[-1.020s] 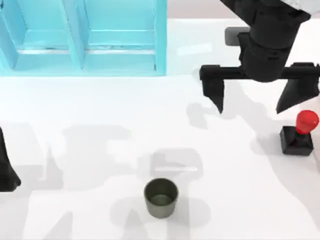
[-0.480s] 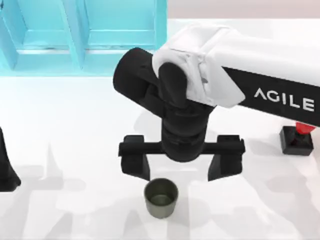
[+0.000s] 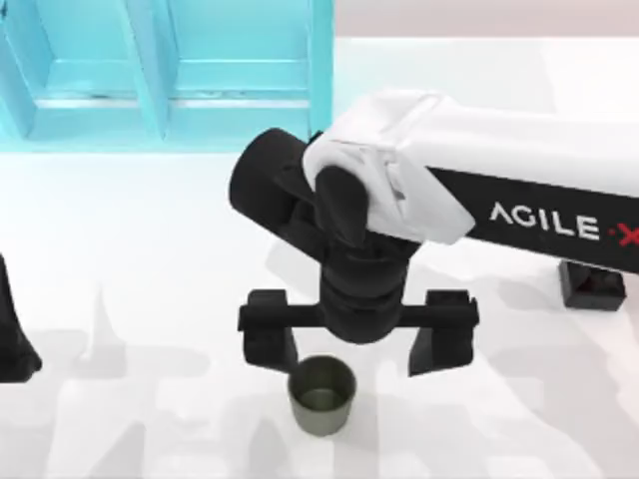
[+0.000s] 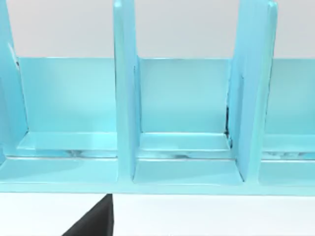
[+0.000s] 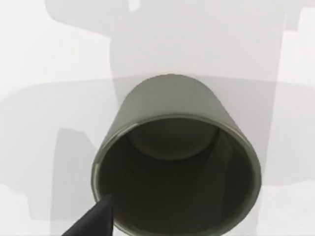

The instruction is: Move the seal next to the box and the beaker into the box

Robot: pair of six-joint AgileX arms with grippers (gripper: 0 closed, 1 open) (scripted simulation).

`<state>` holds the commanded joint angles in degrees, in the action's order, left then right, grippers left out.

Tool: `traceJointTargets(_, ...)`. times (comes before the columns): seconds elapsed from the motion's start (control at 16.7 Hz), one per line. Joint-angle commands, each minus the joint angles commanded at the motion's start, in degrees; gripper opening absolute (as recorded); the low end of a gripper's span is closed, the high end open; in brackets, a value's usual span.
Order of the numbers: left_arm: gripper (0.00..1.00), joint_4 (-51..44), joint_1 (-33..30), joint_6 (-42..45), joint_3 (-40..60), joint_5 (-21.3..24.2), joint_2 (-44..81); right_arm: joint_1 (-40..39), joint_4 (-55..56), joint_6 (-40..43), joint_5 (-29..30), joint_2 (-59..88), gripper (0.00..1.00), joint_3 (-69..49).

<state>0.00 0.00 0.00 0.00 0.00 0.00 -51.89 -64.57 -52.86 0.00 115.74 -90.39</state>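
Hovering with its fingers spread wide, the right gripper (image 3: pixel 356 344) sits just behind the beaker (image 3: pixel 321 395), which stands upright near the table's front edge, well apart from the blue box (image 3: pixel 165 75). One finger seems roughly over the rim, so lowering now could clip it and tip the cup.

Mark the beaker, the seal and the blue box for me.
beaker (image 3: pixel 321 395): top view, inside the open mouth.
seal (image 3: pixel 591 286): top view, black base.
blue box (image 3: pixel 321 75): top view, right wall.
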Motion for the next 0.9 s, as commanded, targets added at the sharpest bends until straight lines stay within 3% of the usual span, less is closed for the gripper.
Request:
traceJointTargets(0.24,1.0,0.0,0.0,0.0,0.0,0.0,0.0,-0.2,8.9,-0.2,0.0,2.2,1.0,6.4)
traceJointTargets(0.54,1.0,0.0,0.0,0.0,0.0,0.0,0.0,-0.2,10.2,-0.3,0.0,2.7,1.0,7.5)
traceJointTargets(0.9,1.0,0.0,0.0,0.0,0.0,0.0,0.0,-0.2,10.2,-0.3,0.0,2.7,0.55,7.5)
